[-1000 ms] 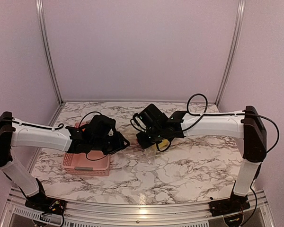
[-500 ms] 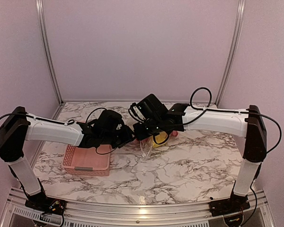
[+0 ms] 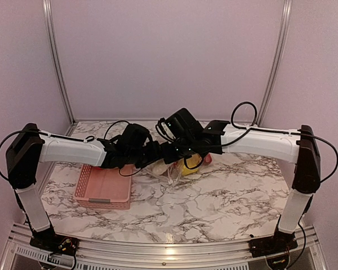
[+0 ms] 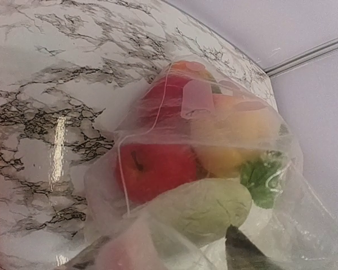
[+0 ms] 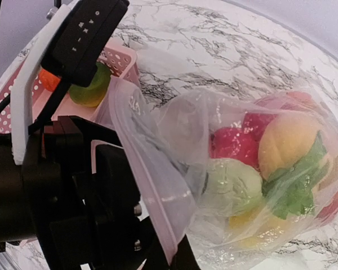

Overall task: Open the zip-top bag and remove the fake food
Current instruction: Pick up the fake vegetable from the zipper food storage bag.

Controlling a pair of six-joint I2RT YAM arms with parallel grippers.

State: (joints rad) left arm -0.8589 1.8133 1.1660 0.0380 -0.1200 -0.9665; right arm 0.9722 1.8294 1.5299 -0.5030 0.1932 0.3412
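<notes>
The clear zip-top bag (image 3: pixel 174 170) hangs mid-table, holding the fake food: a red apple (image 4: pixel 158 169), a yellow-orange fruit (image 4: pixel 236 140), a green leaf (image 4: pixel 265 180) and a pale green cabbage (image 4: pixel 208 208). My right gripper (image 3: pixel 177 153) is shut on the bag's pink zip edge (image 5: pixel 152 185), with its jaws (image 5: pixel 174 256) at the bottom of the right wrist view. My left gripper (image 3: pixel 155 154) is right beside it at the bag's mouth. Its jaws (image 4: pixel 163 261) stand apart, with bag film between them. A green piece (image 5: pixel 93 93) and an orange piece (image 5: pixel 48 79) lie in the pink basket.
The pink perforated basket (image 3: pixel 104 188) sits on the marble table (image 3: pixel 231 202) at the left, under my left forearm. Both arms meet over the table's middle. The walls and metal corner posts (image 3: pixel 56 62) stand close behind.
My left gripper has moved mainly back, near the bag's mouth. My right gripper has shifted slightly back and up with the bag.
</notes>
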